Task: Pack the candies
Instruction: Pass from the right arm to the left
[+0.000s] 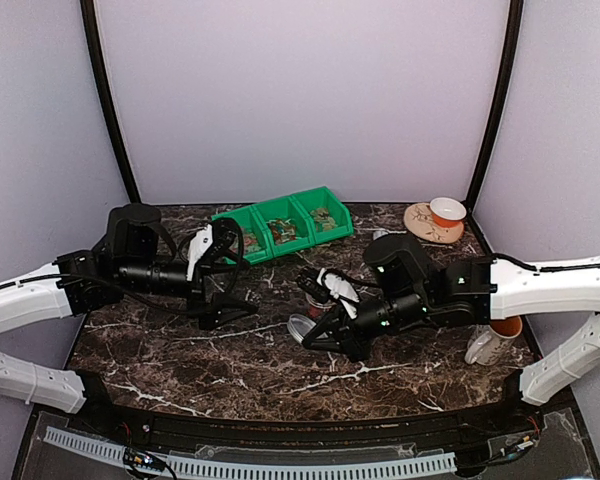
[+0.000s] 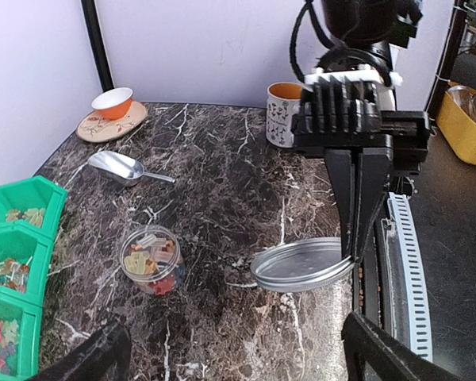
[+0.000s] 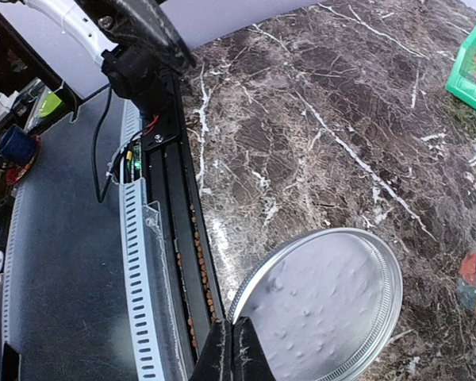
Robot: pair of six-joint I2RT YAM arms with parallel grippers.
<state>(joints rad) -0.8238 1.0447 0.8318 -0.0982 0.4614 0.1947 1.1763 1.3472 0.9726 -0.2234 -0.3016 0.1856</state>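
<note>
Pinching the rim of a round grey metal lid (image 3: 325, 302), the right gripper (image 3: 232, 349) has its two black fingers pressed together on the lid's edge. It holds the lid tilted and well above the dark marbled bench (image 1: 180, 350). Just beside the lid stands a small clear round jar (image 2: 151, 258), open at the top. Inside it lie the candies (image 2: 149, 268) in mixed red, orange and yellowish wrappers. More of them fill the three compartments of the green plastic bins (image 2: 51, 198) toward the far side of the bench. The left gripper (image 1: 225, 278) hangs near those bins with its fingers spread wide, holding nothing. A shiny metal scoop (image 2: 119, 167), an orange bowl (image 2: 113, 101) on a round coaster, and a patterned white mug (image 2: 284, 113) stand farther off.
</note>
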